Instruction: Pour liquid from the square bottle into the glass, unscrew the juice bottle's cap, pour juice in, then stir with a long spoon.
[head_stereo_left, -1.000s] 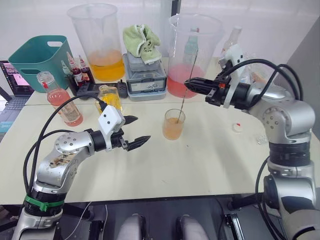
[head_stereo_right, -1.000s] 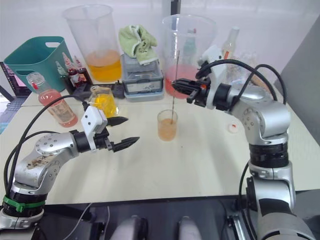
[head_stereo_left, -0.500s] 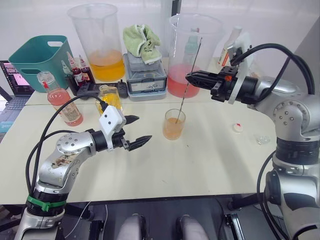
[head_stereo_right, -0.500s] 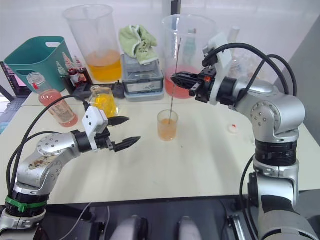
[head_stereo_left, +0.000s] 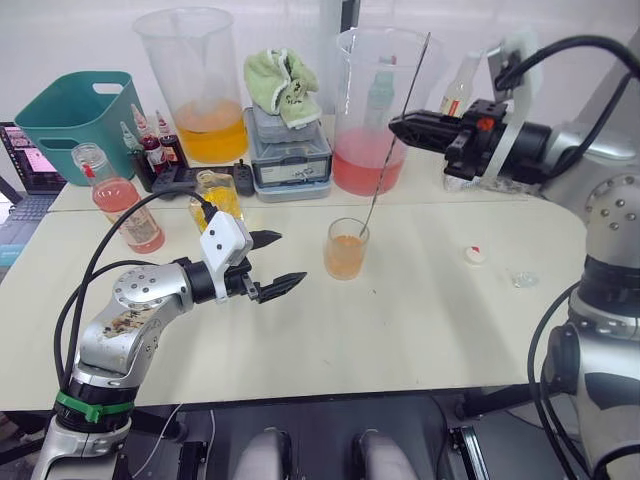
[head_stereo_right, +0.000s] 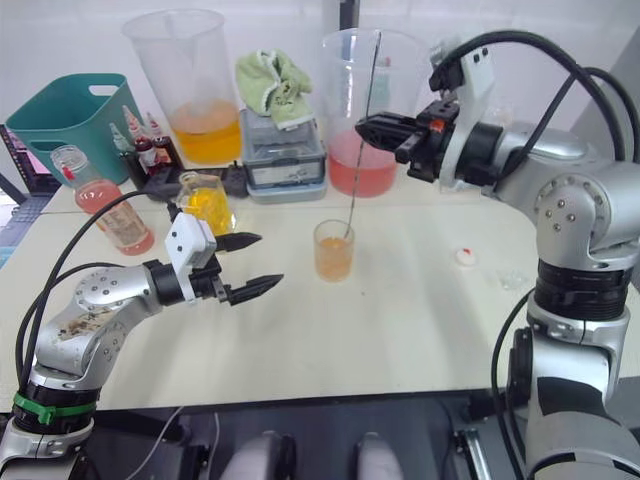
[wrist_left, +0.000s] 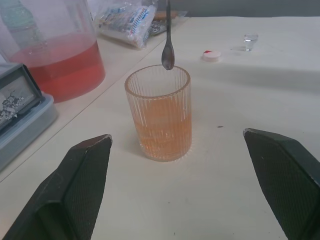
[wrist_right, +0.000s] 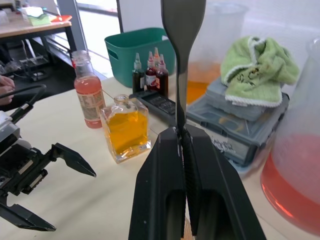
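Observation:
The glass (head_stereo_left: 347, 250) stands mid-table, about half full of orange liquid. My right gripper (head_stereo_left: 395, 122) is shut on the long spoon (head_stereo_left: 400, 110), high behind the glass. The spoon slants down and its small bowl (wrist_left: 168, 55) hangs at the glass rim (wrist_left: 158, 75). My left gripper (head_stereo_left: 287, 258) stays open just left of the glass, its fingers (wrist_left: 75, 195) wide apart with nothing between them. The square bottle (head_stereo_left: 220, 195) of yellow liquid stands behind the left gripper. The juice bottle (head_stereo_left: 120, 200) stands at the far left. The cap (head_stereo_left: 476, 254) lies on the table to the right.
Two huge beakers stand at the back, one with orange liquid (head_stereo_left: 195, 80) and one with pink liquid (head_stereo_left: 380, 100). Between them is a grey box (head_stereo_left: 290, 150) with a green cloth on top. A teal basket (head_stereo_left: 75, 110) and small dropper bottles (head_stereo_left: 150, 140) are at the back left.
My right gripper has risen and drawn back to the right with the long spoon, lifting its bowl out of the liquid to the glass rim. The left gripper has barely moved.

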